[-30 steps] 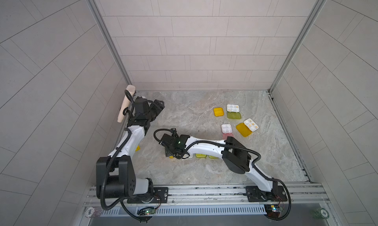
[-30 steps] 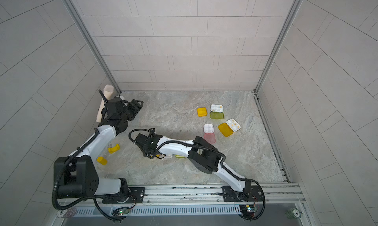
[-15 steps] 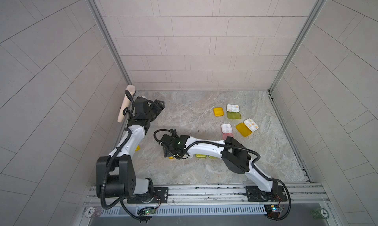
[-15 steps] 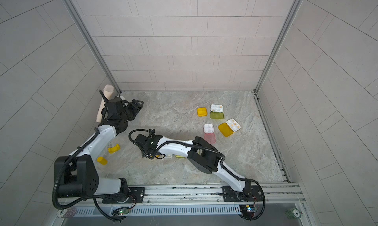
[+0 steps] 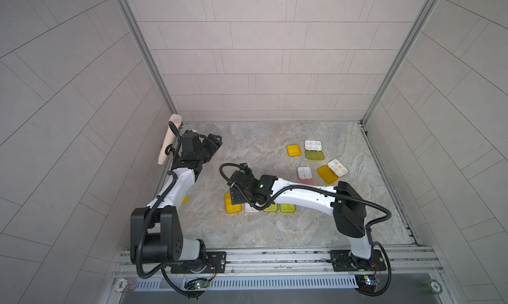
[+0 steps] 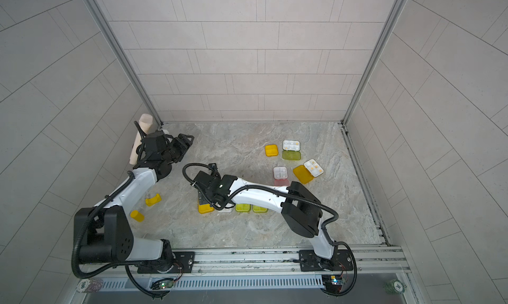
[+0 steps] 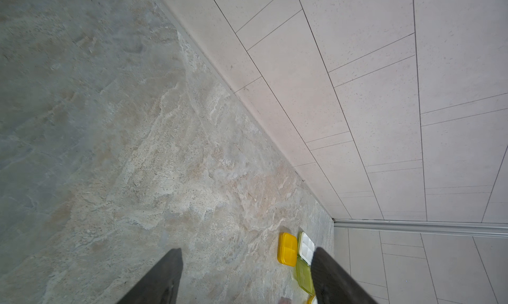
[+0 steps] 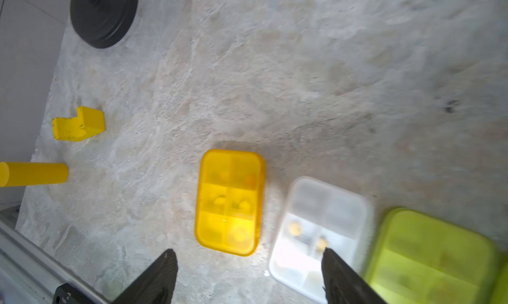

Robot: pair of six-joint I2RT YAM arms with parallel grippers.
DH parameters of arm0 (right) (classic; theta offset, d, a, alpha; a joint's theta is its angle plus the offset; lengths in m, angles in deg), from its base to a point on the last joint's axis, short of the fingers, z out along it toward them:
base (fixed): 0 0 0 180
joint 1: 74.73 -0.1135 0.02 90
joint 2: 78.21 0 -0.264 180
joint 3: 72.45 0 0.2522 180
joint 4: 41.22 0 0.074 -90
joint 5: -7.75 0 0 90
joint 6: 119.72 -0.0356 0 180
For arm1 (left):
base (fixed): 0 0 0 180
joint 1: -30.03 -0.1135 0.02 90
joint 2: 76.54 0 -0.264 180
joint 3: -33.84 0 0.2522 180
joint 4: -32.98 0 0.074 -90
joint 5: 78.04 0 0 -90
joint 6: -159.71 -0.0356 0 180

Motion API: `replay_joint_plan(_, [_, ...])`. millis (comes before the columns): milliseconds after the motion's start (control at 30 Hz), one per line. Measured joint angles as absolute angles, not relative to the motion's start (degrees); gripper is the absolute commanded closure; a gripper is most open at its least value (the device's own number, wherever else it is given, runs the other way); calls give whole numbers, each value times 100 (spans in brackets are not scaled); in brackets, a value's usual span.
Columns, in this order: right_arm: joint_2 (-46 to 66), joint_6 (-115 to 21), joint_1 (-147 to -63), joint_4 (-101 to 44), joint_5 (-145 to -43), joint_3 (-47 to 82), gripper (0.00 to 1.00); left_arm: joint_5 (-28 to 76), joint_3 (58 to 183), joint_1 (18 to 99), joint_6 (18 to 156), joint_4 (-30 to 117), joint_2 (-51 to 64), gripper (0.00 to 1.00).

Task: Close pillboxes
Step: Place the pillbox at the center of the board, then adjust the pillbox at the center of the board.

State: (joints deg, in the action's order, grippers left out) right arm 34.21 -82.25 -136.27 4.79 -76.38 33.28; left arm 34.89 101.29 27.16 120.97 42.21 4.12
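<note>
Orange pillbox [image 8: 229,202]: translucent rounded rectangle, lid shut, long axis front-to-back. Right fingers [image 8: 159,278] spread nearby; left fingers [image 7: 162,278] spread, empty.

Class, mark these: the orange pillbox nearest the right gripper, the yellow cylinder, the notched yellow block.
orange pillbox [image 8: 229,202]: right wrist view, lid centre.
yellow cylinder [image 8: 35,174]: right wrist view, middle of its side.
notched yellow block [image 8: 82,126]: right wrist view, its middle.

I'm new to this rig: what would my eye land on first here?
The bright row of shut plastic pillboxes at the front middle of the stone table, orange-lidded, clear-lidded and yellow-green, with the open right gripper above the orange one. Next, three white compartment trays at the back right, their translucent lids lying open.
</note>
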Motion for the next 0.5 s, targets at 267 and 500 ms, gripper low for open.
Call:
replay_joint_plan(267, [2636,-7336,-11892,665,-7555,2200,14,3752,10075,2987,12416,3952,757,23])
replay_joint_plan(500, [2433,-6553,-10274,767,-8064,1865,11,4095,10070,3736,12567,3759,1258,24])
